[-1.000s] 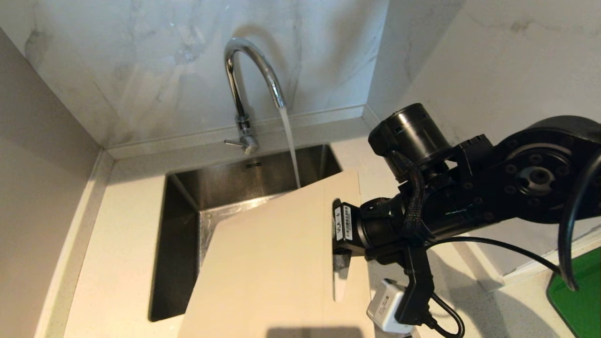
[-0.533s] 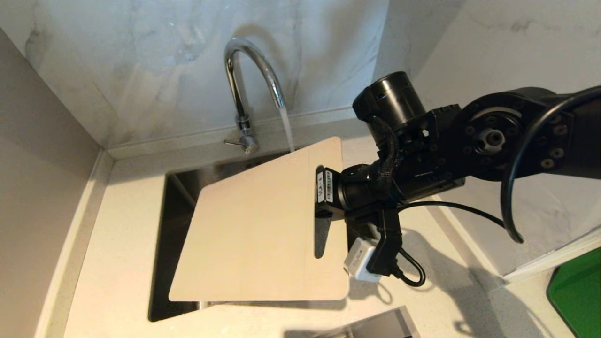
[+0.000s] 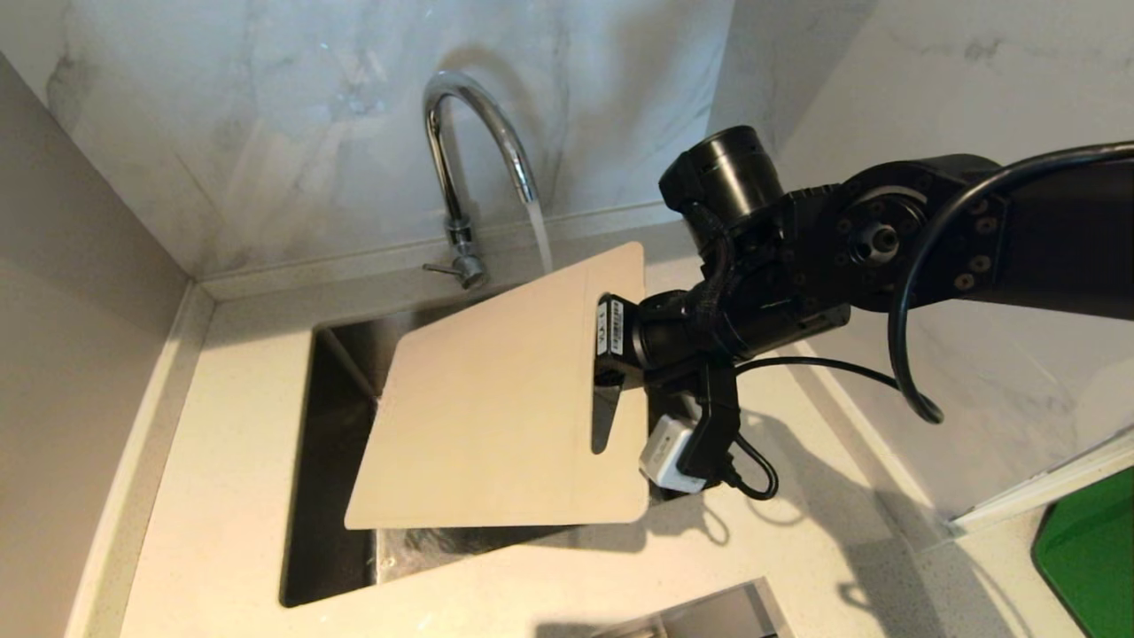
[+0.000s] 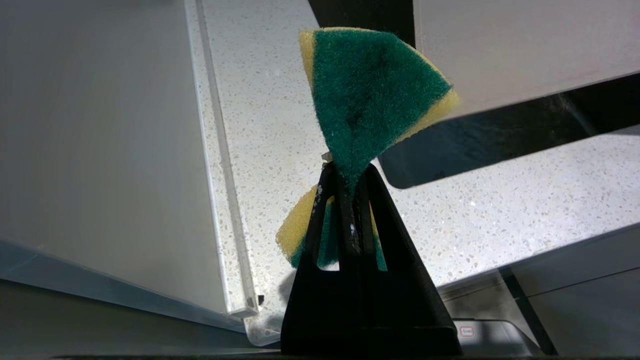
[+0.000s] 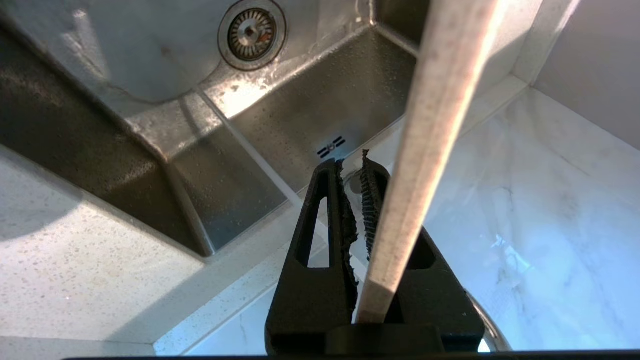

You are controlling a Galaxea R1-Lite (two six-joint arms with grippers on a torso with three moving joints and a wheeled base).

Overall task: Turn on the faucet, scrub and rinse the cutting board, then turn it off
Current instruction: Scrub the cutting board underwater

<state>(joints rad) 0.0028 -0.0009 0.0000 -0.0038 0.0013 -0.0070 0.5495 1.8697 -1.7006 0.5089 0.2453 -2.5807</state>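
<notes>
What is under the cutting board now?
Under the cutting board is the steel sink, seen at its left and front edges. The right wrist view shows the wet basin and drain strainer. In the head view the board covers these.

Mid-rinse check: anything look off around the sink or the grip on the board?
One thing: in the right wrist view the right gripper's finger pads look frayed and ragged. It holds the cutting board tilted over the sink, water running from the faucet. The left gripper pinches a sponge.
</notes>
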